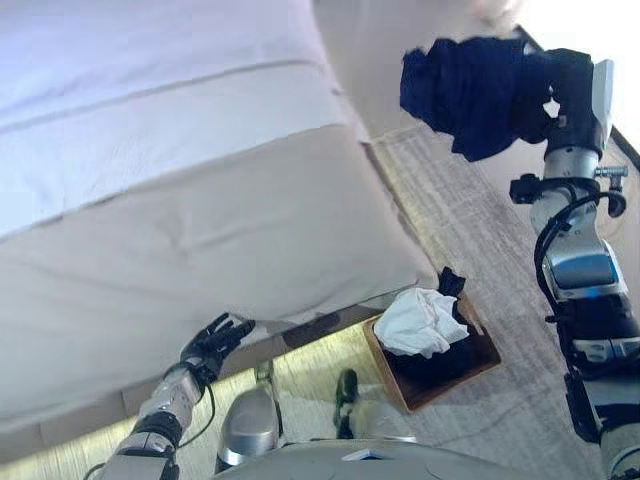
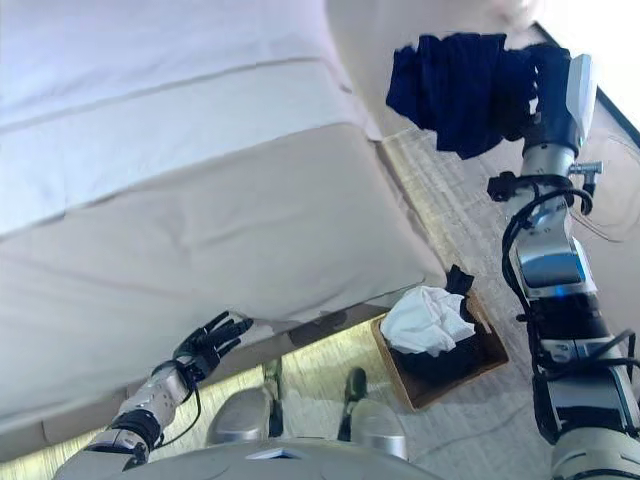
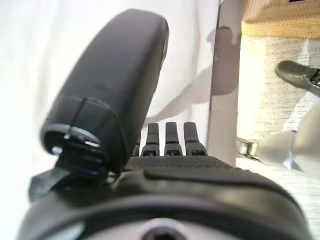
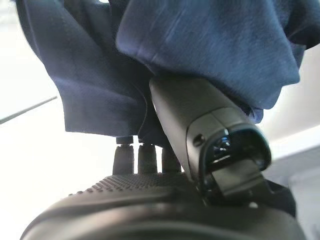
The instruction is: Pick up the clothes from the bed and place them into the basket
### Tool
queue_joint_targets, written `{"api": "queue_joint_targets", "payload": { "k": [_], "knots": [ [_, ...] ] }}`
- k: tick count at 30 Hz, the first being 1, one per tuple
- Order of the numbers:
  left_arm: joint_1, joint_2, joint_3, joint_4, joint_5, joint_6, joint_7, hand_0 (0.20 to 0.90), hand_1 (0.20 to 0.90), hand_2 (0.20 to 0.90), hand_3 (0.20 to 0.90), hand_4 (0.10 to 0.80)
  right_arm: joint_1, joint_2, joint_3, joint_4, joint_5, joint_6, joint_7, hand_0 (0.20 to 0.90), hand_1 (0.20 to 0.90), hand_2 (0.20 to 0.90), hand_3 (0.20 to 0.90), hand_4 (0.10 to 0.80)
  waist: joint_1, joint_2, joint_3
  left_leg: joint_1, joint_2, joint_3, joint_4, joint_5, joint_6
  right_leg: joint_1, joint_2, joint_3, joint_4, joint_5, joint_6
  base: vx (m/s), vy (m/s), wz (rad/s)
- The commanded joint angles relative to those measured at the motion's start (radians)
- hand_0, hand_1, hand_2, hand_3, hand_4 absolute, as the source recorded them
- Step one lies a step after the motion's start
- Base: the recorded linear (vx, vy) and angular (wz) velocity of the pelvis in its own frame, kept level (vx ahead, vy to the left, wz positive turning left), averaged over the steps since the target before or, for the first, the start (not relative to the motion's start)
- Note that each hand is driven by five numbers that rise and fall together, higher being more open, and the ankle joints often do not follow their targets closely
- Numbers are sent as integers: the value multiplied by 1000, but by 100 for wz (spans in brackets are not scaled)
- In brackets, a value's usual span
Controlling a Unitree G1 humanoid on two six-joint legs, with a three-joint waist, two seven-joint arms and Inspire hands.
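Note:
My right hand [image 1: 558, 100] is raised at the upper right, past the bed's corner, shut on a dark navy garment [image 1: 465, 92] that hangs bunched from it above the floor. The right wrist view shows the same navy cloth [image 4: 210, 45] draped over the thumb [image 4: 200, 125]. A wooden basket [image 1: 482, 368] stands on the floor by the bed's near corner, below the garment, holding a white cloth [image 1: 420, 322] on dark clothes. My left hand [image 1: 213, 345] rests open with spread fingers at the front edge of the bed [image 1: 200, 240], holding nothing.
The bed's beige cover and white sheet [image 1: 150, 60] fill the left and middle. A pale woven rug [image 1: 470, 230] covers the floor to the right of the bed. A dark skirting line [image 1: 625, 145] runs along the far right.

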Motion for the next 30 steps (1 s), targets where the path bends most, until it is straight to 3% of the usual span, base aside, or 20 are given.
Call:
{"api": "queue_joint_targets", "payload": {
  "k": [1,10,16,19,24,28,30],
  "knots": [
    [20,-10,-46,87,48,-12,-35,900,900,900,900,800,-16,-89,-59,-40,-31,-119,-15,300,300,300,200,100,-22,16,-155,59,-22,-16,11,-172,33,-57,46,-9,77,-27,-21,38,-74,-49],
    [64,-14,-27,104,123,-16,-58,900,900,900,900,800,164,-28,-96,52,-81,-90,54,300,300,300,200,100,-61,29,-167,87,-11,33,61,-203,38,-45,49,22,76,-27,-25,52,-117,-31],
    [48,-9,-37,82,116,-15,-64,900,900,900,900,800,175,6,-33,180,-119,-58,51,300,300,300,200,100,-64,57,-103,27,10,22,188,-229,37,-98,34,10,175,-62,-48,-28,-109,-8],
    [32,-17,-58,71,101,-19,-81,900,900,900,900,800,159,7,5,271,-146,-48,65,300,300,300,200,100,-68,90,-54,-9,10,2,245,-237,32,-133,19,-2,246,-89,-64,-14,-41,2],
    [-65,-35,-127,56,8,-56,-95,900,900,900,900,800,7,-24,109,409,-173,4,22,300,300,300,200,100,-77,157,53,-125,-12,-32,302,-228,23,-247,-8,-10,343,-133,-82,-243,0,9],
    [-190,-32,-181,16,-91,-105,-80,900,900,900,900,800,-199,-43,215,532,-129,37,-47,300,300,300,200,100,-71,203,165,-290,-26,-48,347,-200,23,-426,-20,-20,447,-156,-92,-450,-86,8],
    [-225,-23,-195,-40,-140,-128,-83,900,900,900,900,800,-317,-33,289,603,-134,89,-66,300,300,300,200,100,-55,233,228,-384,-41,-68,383,-193,13,-531,-20,-19,544,-203,-97,-274,-171,2]
  ]
}}
